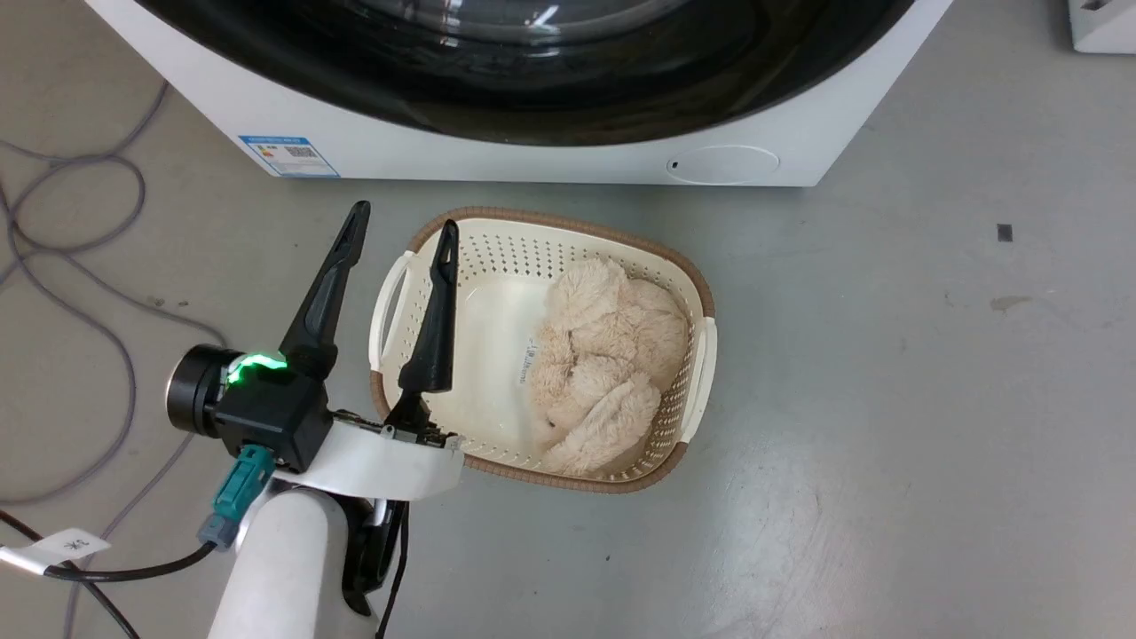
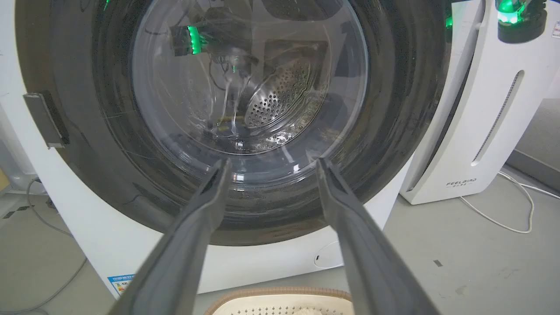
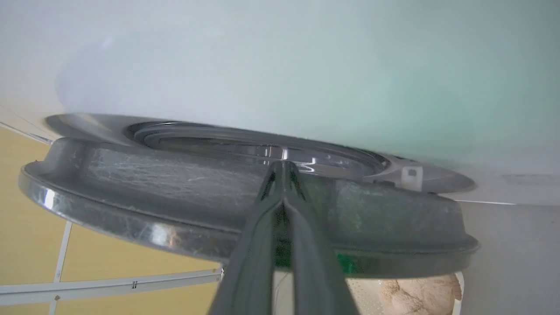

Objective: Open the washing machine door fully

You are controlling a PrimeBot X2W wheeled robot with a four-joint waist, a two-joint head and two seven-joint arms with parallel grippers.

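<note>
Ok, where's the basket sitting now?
Head view, centre: the basket sits on the floor before the washing machine, with the left gripper by its left rim.

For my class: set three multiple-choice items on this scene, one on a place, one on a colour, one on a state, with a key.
1. Where does the plush toy lie? A in the basket; B in the drum; C on bare floor.
2. What colour is the door around its glass? A white; B black; C yellow.
3. The left gripper is: A shut; B open; C holding the toy.
Key: 1 A, basket walls surround it; 2 B, glossy black ring; 3 B, its jaws stand wide apart.
</note>
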